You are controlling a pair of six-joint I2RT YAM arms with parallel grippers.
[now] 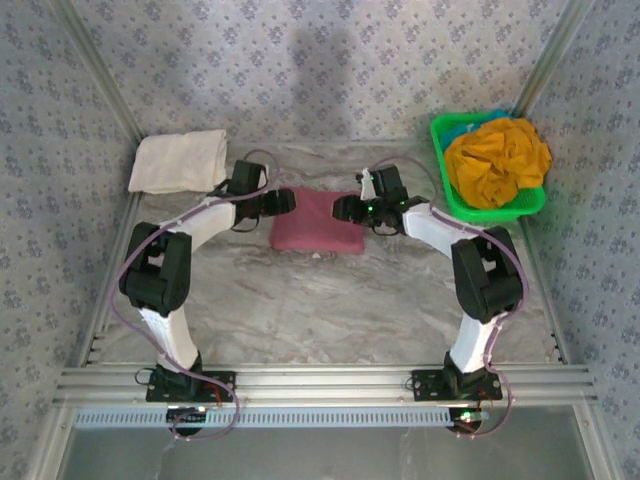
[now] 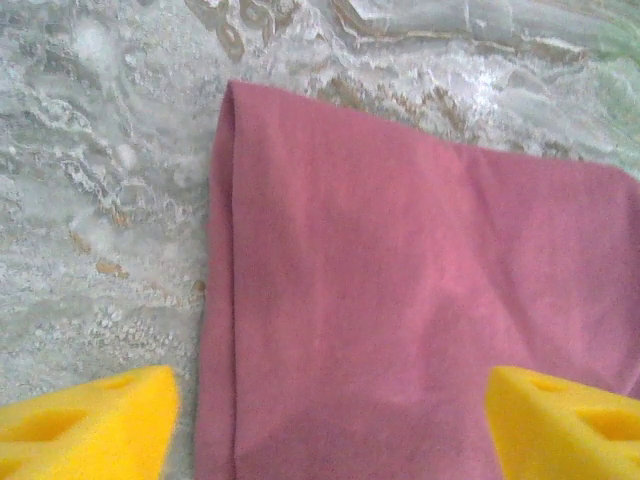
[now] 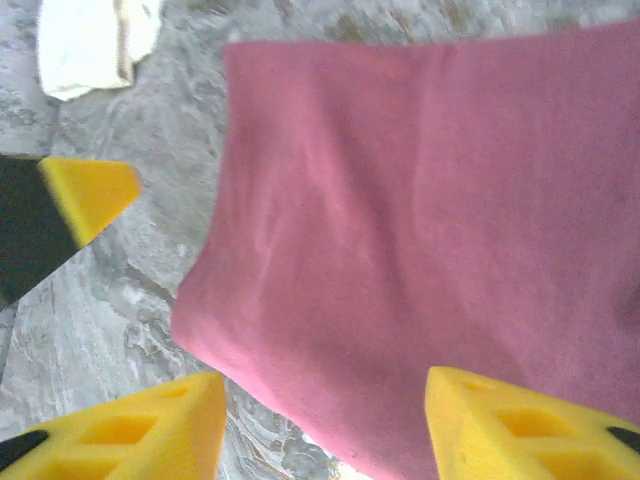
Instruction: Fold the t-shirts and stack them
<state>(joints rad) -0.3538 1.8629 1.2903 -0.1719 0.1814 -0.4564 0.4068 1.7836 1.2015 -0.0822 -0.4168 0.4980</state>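
Note:
The maroon t-shirt (image 1: 318, 225) lies folded into a small rectangle at the middle of the table. My left gripper (image 1: 288, 200) hovers at its left edge and my right gripper (image 1: 342, 208) at its right edge. In the left wrist view the maroon cloth (image 2: 400, 290) lies flat beneath the left gripper (image 2: 330, 430), whose yellow fingers (image 2: 90, 425) stand wide apart. Seen from the right wrist, the maroon shirt (image 3: 430, 200) has a slightly lifted corner, and the right gripper (image 3: 325, 430) is open above it. A folded cream-white t-shirt (image 1: 178, 160) rests at the back left. The mustard-orange t-shirt (image 1: 497, 160) is crumpled.
The orange shirt fills a bright green basket (image 1: 440, 135) at the back right, against the wall. Patterned walls close in the table on three sides. Bare marble tabletop (image 1: 320, 310) stretches between the maroon shirt and the arm bases.

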